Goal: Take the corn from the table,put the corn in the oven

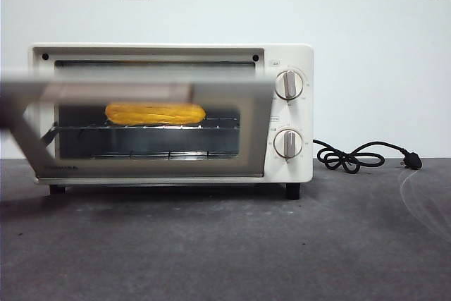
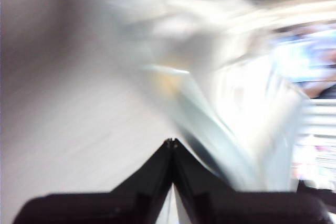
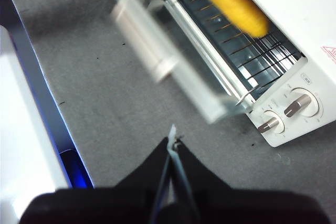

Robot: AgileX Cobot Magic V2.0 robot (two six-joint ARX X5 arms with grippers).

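Observation:
The corn lies lengthwise on the wire rack inside the cream-white oven; the right wrist view also shows the corn on the rack. The oven door is part-way between open and closed and smeared with motion, as is the door in the right wrist view. My right gripper is shut and empty, hovering over the table in front of the oven's knob side. My left gripper is shut and empty; its view is blurred, showing mostly pale streaks.
Two round knobs sit on the oven's right panel. A black cord with plug coils on the table to the right of the oven. A white unit with a blue light borders the table beside my right arm.

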